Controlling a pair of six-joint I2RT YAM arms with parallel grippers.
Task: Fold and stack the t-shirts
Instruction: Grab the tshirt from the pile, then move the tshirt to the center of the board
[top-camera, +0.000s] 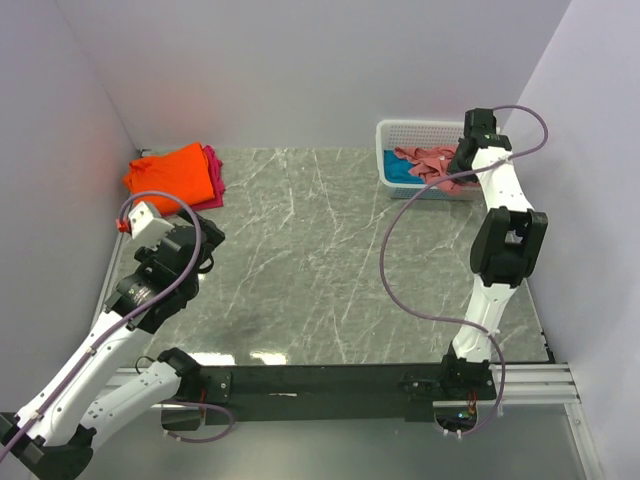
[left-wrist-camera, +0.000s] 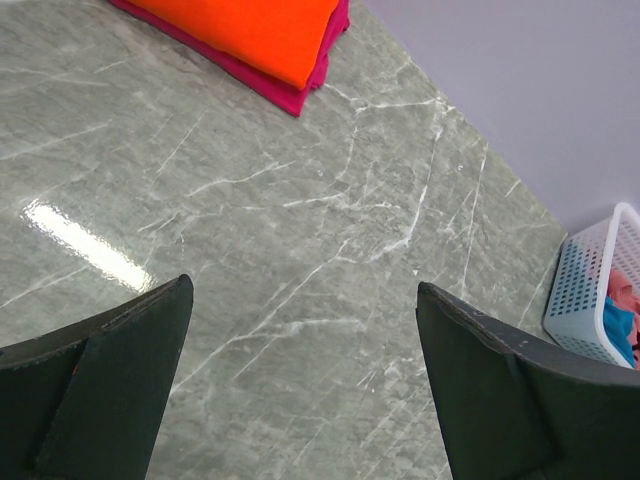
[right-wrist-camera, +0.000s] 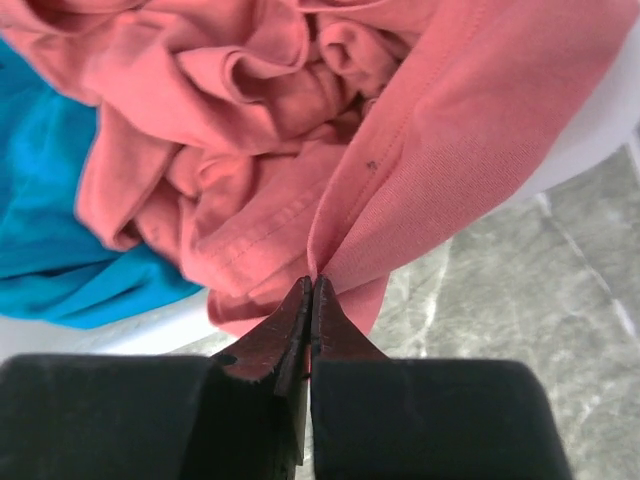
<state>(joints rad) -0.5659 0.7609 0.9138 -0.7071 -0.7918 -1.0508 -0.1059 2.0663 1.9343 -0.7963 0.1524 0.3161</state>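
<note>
The salmon-pink t-shirt (top-camera: 425, 160) lies crumpled in the white mesh basket (top-camera: 405, 132) at the back right, on top of the teal t-shirt (top-camera: 398, 172). My right gripper (right-wrist-camera: 312, 285) is shut on a fold of the pink shirt (right-wrist-camera: 440, 130) at the basket's near rim; the teal shirt (right-wrist-camera: 40, 200) shows at its left. The folded orange t-shirt (top-camera: 170, 170) lies on the folded magenta one (top-camera: 214, 175) at the back left; both show in the left wrist view (left-wrist-camera: 260, 30), (left-wrist-camera: 275, 90). My left gripper (left-wrist-camera: 300, 330) is open and empty above the table.
The grey marble table (top-camera: 300, 270) spreads between the stack and the basket. Pale lavender walls stand close at the left, back and right. The basket also shows at the right edge of the left wrist view (left-wrist-camera: 585, 295).
</note>
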